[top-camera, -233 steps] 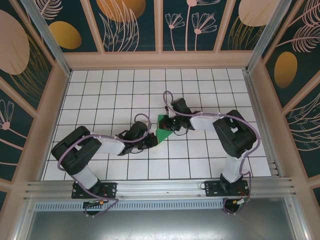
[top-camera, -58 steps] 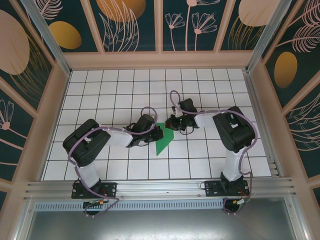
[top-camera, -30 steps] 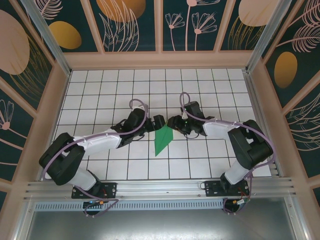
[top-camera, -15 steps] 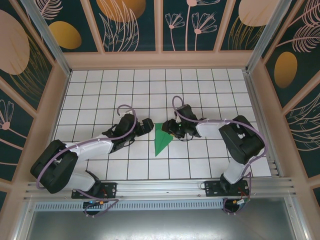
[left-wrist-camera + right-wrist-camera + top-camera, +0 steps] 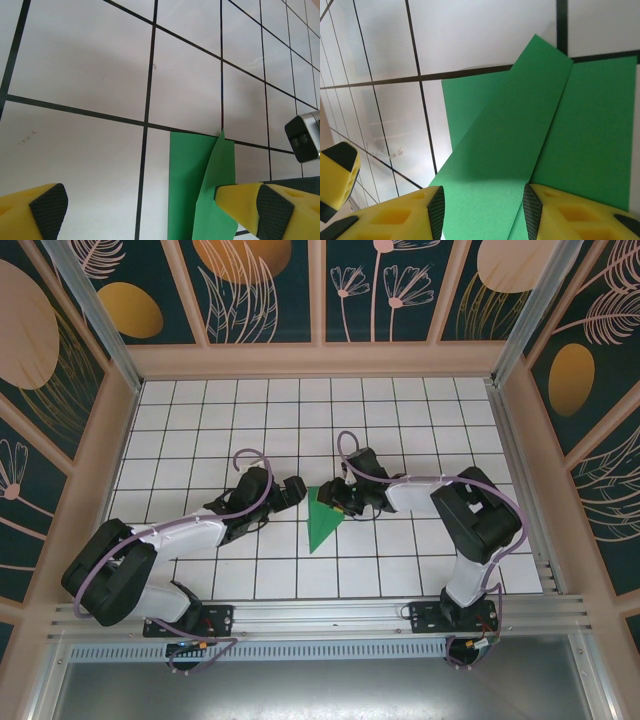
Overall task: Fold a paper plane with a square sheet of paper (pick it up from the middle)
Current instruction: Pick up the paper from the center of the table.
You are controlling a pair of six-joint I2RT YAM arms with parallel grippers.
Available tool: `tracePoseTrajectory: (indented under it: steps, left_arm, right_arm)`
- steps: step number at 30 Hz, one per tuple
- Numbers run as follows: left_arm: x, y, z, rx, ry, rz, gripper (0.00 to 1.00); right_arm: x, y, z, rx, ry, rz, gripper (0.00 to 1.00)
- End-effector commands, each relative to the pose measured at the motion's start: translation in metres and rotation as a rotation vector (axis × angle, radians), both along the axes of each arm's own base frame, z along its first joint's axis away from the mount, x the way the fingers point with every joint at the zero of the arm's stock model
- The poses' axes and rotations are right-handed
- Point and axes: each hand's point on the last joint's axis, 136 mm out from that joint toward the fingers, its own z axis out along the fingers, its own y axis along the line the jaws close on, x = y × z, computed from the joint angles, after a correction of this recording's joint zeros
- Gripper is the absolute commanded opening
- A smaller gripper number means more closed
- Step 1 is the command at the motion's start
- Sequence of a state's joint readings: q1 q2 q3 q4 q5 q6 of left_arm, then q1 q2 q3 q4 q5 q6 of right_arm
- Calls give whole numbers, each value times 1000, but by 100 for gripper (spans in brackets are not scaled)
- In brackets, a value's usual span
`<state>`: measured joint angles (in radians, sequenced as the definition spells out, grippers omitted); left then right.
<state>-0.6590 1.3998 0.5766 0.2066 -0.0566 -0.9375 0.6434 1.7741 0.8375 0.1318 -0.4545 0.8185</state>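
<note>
Left pincer [image 5: 145,206] is wide open and empty, beside the far end of the folded square sheet of paper [image 5: 322,522]. Right pincer [image 5: 480,212] is half open, straddling its raised flap. The paper lies mid-table [image 5: 200,405], tapering toward the near edge.

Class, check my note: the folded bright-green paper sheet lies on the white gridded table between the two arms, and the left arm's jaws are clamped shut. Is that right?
Not quite. The left arm holds its jaws wide open, as the left wrist view shows. The folded bright-green paper sheet does lie on the white gridded table between the two arms.
</note>
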Motion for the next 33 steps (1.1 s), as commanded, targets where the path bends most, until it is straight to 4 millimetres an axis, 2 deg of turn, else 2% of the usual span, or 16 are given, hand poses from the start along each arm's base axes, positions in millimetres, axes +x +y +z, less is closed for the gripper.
tracePoseTrajectory:
  steps: [1, 4, 9, 18, 23, 26, 30, 33]
  left_arm:
    - [2, -1, -1, -9, 13, 4, 98]
    - [3, 0, -1, -4, 13, 7, 98]
    - [4, -1, 1, -11, 11, 3, 99]
    - [3, -3, 0, -19, 18, -5, 99]
    - [1, -11, 4, -53, 13, -45, 96]
    - [-3, -31, 13, -125, 1, -139, 82]
    - [-11, -58, 26, -247, 4, -253, 57]
    - [-14, -69, 24, -288, 25, -297, 41]
  right_arm:
    - [-3, 14, 13, 55, -5, 41, 48]
    - [-5, 10, 13, 37, 6, 20, 47]
    - [4, -11, 4, -92, 10, -72, 48]
    - [6, -6, -4, -97, 34, -75, 48]
    - [10, -9, 8, -93, -10, -96, 48]
    - [13, -12, 18, -78, -38, -119, 48]
    - [15, -15, 18, -73, -37, -133, 48]
    - [15, -18, 15, -69, -27, -149, 48]
